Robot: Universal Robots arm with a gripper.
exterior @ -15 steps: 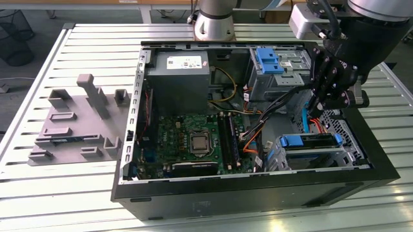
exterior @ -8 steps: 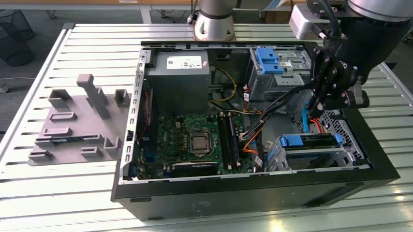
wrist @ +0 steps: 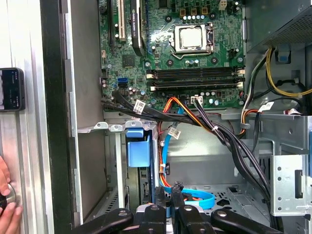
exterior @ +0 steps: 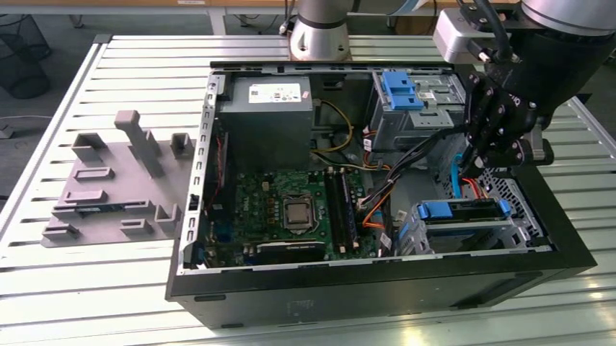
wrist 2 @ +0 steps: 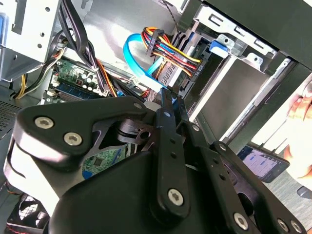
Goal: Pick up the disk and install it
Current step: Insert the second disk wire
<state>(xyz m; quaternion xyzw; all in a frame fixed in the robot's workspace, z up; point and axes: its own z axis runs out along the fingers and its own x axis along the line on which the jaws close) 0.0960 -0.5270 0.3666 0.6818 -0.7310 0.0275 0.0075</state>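
Item: flat silver disk in blue plastic bracket, seated in the bay at my open black computer case's corner. Rigid, dense, fragile; I'd grip the bracket edges. Tool above it, fingertips nearly together, holding nothing.

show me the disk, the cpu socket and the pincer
disk (exterior: pixel 462 210): exterior view, on its blue bracket, seated in the drive cage
cpu socket (wrist: pixel 194 37): first wrist view, on its silver centre plate
pincer (wrist 2: pixel 168 95): second wrist view, at the tips of its black fingers
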